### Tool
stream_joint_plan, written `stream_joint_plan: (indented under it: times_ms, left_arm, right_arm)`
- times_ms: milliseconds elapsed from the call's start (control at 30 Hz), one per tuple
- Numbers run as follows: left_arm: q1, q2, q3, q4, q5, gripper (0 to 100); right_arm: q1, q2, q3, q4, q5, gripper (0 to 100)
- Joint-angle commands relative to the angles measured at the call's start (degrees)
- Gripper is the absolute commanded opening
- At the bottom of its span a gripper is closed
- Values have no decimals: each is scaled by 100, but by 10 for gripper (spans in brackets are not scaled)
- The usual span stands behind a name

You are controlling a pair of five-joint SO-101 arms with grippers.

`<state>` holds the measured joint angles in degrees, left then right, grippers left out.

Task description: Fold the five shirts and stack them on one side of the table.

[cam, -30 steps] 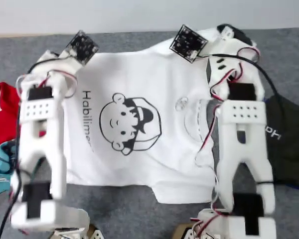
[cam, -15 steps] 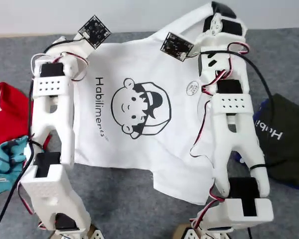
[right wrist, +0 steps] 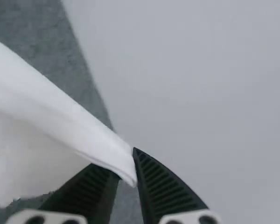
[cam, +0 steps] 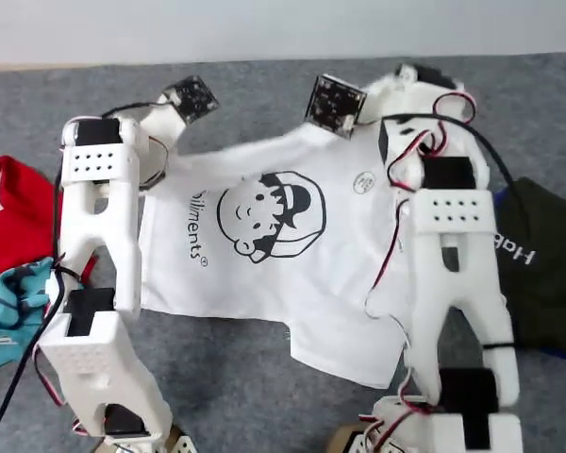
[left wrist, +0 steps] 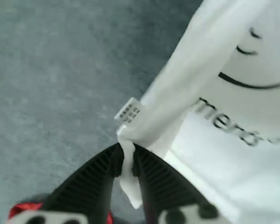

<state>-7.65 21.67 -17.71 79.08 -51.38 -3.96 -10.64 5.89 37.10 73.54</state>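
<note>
A white shirt point(cam: 264, 274) with a cartoon face lies across the middle of the grey table point(cam: 264, 415), between the two arms. Its far edge is lifted and doubled over toward the print. My left gripper point(left wrist: 125, 161) is shut on that folded edge of the white shirt point(left wrist: 233, 154), just beside a small sewn label point(left wrist: 129, 111). My right gripper point(right wrist: 127, 173) is shut on the other end of the white fold point(right wrist: 46, 126), held above the table. In the high view the left arm point(cam: 99, 217) stands at the shirt's left side and the right arm point(cam: 453, 236) at its right.
A red shirt point(cam: 9, 212) and a teal shirt point(cam: 5, 311) lie bunched at the left edge. A dark shirt point(cam: 542, 264) lies at the right edge. Bare grey table point(cam: 264, 80) runs along the far side up to a pale wall.
Both grippers lowered the shirt's far edge, so the edge now folds over and covers part of the lettering.
</note>
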Motion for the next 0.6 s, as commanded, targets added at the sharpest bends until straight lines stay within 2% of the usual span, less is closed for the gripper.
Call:
stream_joint_plan:
  times_ms: [0, 333, 433, 567]
  left_arm:
    - [18, -88, -259, 651, -255, 6]
    - [-26, -35, -224, 1899, -1011, 6]
    - [0, -26, -207, 2075, -1213, 6]
    - [18, -26, 101, 2092, -1495, 6]
  right_arm:
    - [57, -752, -53, 1323, 18, 11]
    - [31, -1780, -70, 4620, -554, 11]
    - [31, -1903, -62, 5455, -659, 11]
    - [-171, -1921, -53, 6422, -1222, 11]
